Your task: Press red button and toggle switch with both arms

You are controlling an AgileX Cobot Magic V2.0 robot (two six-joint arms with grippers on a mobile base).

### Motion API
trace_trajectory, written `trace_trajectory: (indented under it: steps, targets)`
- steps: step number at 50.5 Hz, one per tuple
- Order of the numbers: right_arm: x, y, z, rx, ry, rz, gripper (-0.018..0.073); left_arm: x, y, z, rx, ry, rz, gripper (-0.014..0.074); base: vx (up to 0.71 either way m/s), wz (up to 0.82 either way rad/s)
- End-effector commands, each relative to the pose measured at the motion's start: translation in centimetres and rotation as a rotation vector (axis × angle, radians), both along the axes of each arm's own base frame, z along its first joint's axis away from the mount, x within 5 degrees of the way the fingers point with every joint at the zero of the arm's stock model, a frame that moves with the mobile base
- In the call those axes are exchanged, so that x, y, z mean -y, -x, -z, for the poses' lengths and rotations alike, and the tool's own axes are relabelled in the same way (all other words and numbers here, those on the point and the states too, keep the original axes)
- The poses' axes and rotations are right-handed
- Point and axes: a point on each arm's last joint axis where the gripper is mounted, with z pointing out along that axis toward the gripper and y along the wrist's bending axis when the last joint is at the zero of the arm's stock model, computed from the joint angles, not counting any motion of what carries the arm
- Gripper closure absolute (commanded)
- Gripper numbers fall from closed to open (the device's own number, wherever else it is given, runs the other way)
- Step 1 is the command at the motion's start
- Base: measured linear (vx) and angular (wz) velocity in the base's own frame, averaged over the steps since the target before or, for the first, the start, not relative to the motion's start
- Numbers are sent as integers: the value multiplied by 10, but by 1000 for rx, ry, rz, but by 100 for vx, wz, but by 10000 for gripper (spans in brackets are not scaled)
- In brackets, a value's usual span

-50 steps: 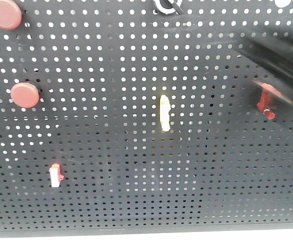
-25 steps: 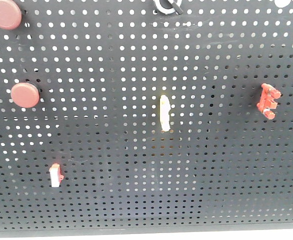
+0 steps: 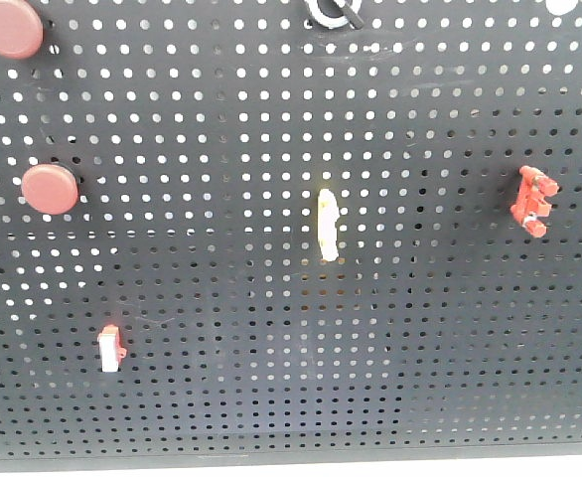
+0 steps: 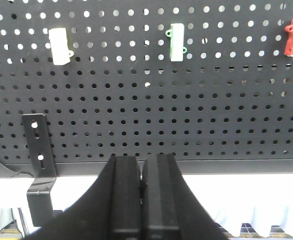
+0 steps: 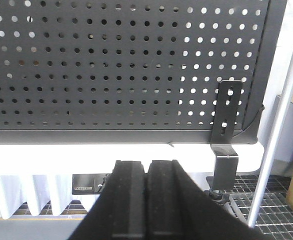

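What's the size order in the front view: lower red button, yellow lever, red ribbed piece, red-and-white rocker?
1. lower red button
2. yellow lever and red ribbed piece: different shapes, too close to rank
3. red-and-white rocker
All sit on the same board, so camera distance hardly skews it.

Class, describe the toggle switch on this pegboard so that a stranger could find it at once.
Look along the top edge of the black pegboard, just right of centre. The toggle switch, partly cut off there, is a black knob with a silvery-white ring; its neighbours are dull-red, yellow or red.
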Motion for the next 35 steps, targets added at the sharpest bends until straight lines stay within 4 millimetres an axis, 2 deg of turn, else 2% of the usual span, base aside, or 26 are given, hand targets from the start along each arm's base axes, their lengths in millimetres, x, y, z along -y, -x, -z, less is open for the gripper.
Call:
trace_trajectory:
  steps: [1,35]
  targets:
    - [0,0,-4,71,10,-1,559,0,-1,4,52,17,0,595,0,0]
    - [0,0,-3,71,10,-1,559,0,-1,4,52,17,0,595,0,0]
